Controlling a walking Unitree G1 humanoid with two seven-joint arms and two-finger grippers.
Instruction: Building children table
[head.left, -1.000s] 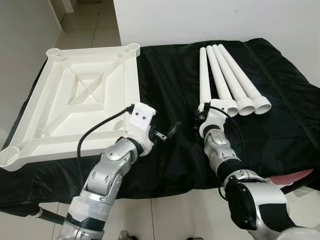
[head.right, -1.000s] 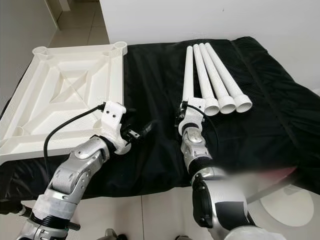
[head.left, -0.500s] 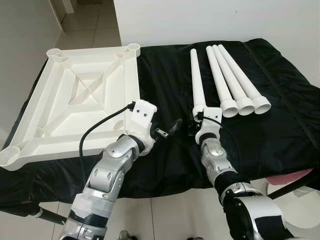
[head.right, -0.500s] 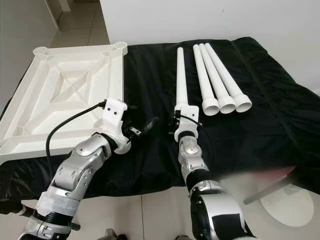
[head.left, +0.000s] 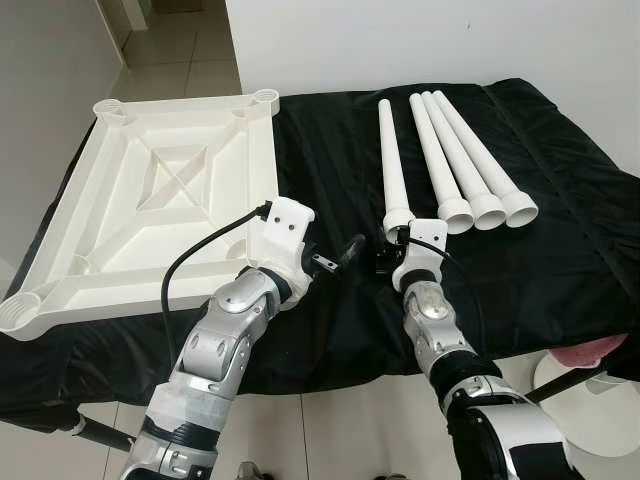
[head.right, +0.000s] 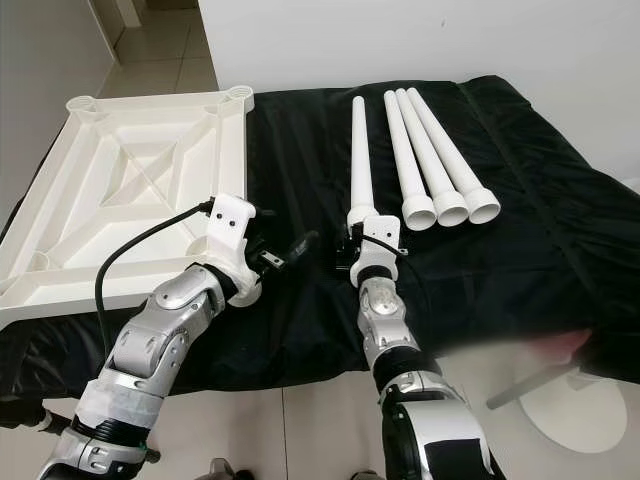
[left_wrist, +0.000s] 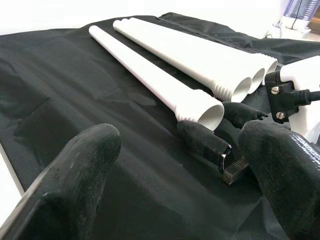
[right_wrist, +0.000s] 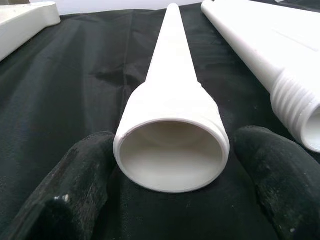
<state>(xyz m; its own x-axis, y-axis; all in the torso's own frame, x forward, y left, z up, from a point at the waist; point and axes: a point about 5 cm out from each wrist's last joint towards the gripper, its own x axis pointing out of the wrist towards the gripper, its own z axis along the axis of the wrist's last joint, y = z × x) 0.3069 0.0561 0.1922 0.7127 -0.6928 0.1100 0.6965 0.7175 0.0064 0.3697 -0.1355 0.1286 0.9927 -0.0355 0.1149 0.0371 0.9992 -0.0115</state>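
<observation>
Two grippers are held over the black cloth (head.left: 330, 130). The right gripper (head.left: 392, 238) has its fingers spread either side of the wide threaded end of one table leg (head.left: 391, 166), not clamping it. The left gripper (head.left: 338, 258) is open and empty nearby. Beyond lie three more legs (head.left: 462, 158) side by side, and the upturned white tabletop (head.left: 150, 195) lies left.

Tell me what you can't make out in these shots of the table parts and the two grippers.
- Whether the right gripper presses the separated table leg: its fingers flank the threaded mouth, contact unclear in the right wrist view.
- Table top: near edge partly covered by the left arm's cable in the eye views.
- Three grouped legs: threaded mouths overlap in the left wrist view.
</observation>
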